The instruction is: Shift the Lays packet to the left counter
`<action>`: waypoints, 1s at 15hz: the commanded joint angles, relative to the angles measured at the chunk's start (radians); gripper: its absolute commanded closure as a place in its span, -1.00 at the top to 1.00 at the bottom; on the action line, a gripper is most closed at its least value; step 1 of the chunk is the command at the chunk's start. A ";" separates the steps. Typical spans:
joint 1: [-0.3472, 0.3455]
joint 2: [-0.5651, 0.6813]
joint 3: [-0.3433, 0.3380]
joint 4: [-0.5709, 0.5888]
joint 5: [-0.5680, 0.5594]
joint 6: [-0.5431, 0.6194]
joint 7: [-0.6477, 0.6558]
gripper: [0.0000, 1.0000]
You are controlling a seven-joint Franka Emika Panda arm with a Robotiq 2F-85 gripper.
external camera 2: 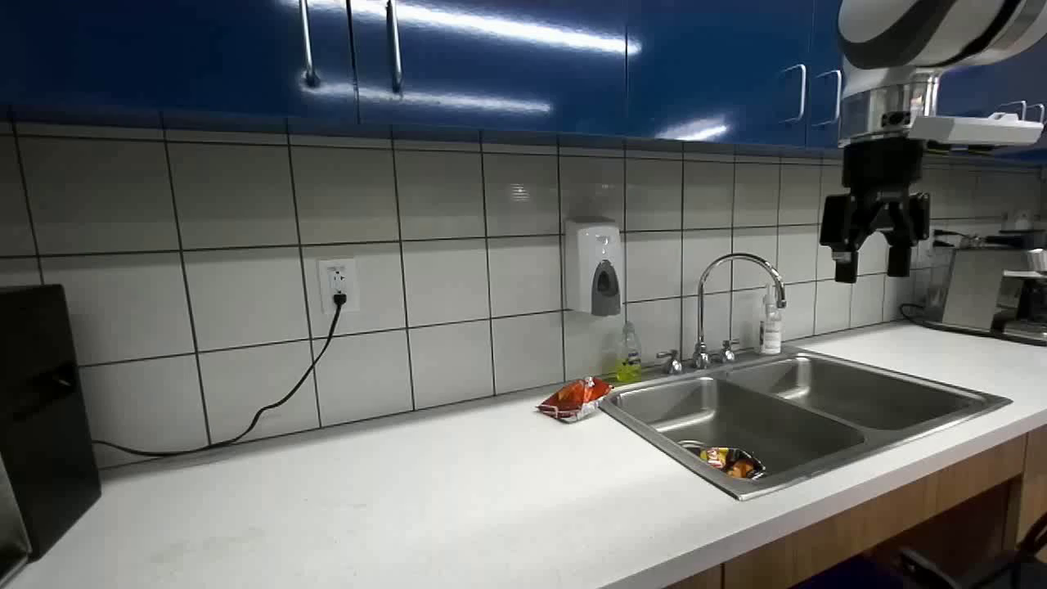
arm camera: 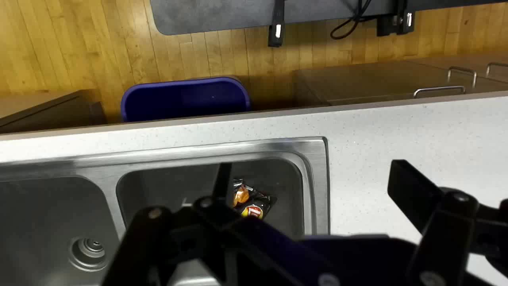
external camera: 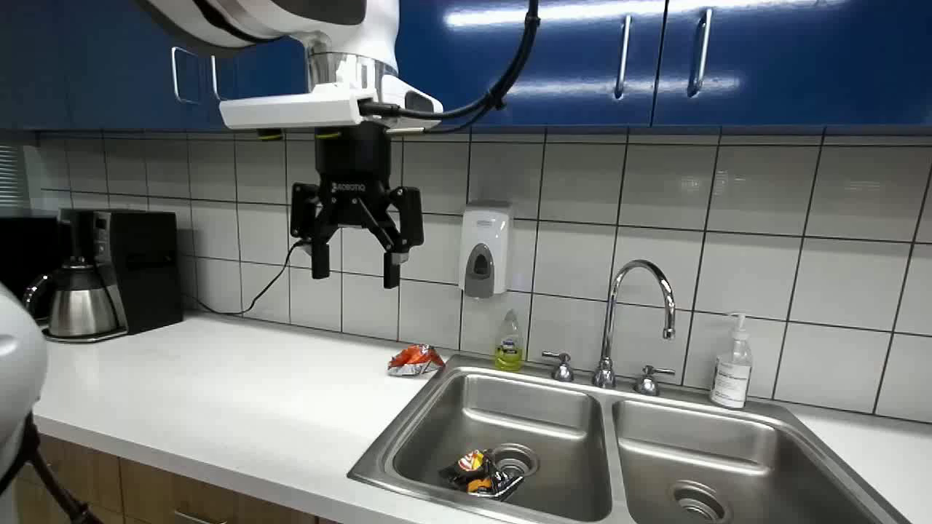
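Observation:
The Lays packet, crumpled and black with a yellow-red logo and orange patches, lies in a basin of the steel sink (external camera: 400, 429). It shows in both exterior views (external camera: 477, 469) (external camera 2: 732, 462) and in the wrist view (arm camera: 253, 210), partly hidden there behind a finger. The white left counter (external camera: 218, 393) runs from this basin toward the coffee maker. My gripper is open and empty, pointing down, high above the counter and sink in both exterior views (external camera: 356, 275) (external camera 2: 872, 270). In the wrist view its fingers (arm camera: 311, 171) are wide apart, one over the basin, one over the counter.
A crumpled orange-red packet (external camera: 415, 359) lies on the counter by the sink's back corner. A green soap bottle (external camera: 509, 346), a tall faucet (external camera: 611, 320) and a pump bottle (external camera: 732, 371) stand behind the sink. A coffee maker (external camera: 84, 302) stands at the counter's far end. Blue cabinets (external camera: 553, 65) hang above.

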 commanded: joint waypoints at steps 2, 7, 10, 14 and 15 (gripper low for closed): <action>0.001 0.002 0.000 0.002 0.000 -0.002 0.000 1.00; -0.009 0.086 -0.020 0.005 0.007 0.093 0.037 1.00; -0.021 0.196 -0.054 0.007 0.012 0.218 0.054 1.00; -0.037 0.366 -0.085 0.028 0.020 0.389 0.058 1.00; -0.038 0.415 -0.092 0.037 0.027 0.429 0.053 1.00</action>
